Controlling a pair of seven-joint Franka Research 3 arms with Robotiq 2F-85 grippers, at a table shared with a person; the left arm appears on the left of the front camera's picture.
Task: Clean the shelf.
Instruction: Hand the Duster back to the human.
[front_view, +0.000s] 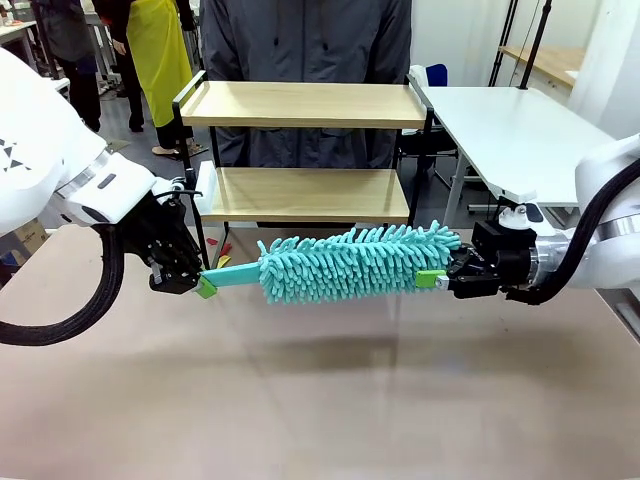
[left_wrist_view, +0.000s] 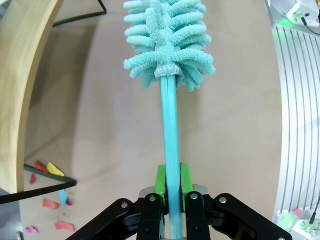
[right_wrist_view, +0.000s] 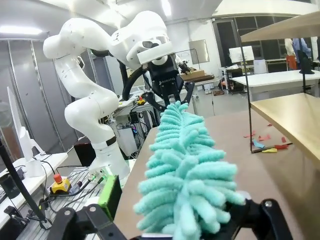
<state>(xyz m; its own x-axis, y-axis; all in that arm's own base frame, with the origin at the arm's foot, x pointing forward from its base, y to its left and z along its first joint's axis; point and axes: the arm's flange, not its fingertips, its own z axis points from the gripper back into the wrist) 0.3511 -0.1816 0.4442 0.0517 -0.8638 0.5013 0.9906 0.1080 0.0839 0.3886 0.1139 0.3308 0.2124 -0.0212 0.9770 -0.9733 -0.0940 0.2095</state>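
Currently the left gripper (front_view: 203, 284) is clamped on the teal microfibre duster (front_view: 350, 262) handle. Right gripper (front_view: 436, 279) pads flank the duster's fluffy tip, grip unconfirmed, before the shelf (front_view: 305, 105).

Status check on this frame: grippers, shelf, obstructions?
Left gripper shut on duster handle. Right gripper at its fluffy tip, grip unclear. Shelf untouched; paper scraps beneath.

Brown table (front_view: 300, 400): shelf (front_view: 305, 150) at far edge, coloured paper scraps (left_wrist_view: 47, 172) beneath.
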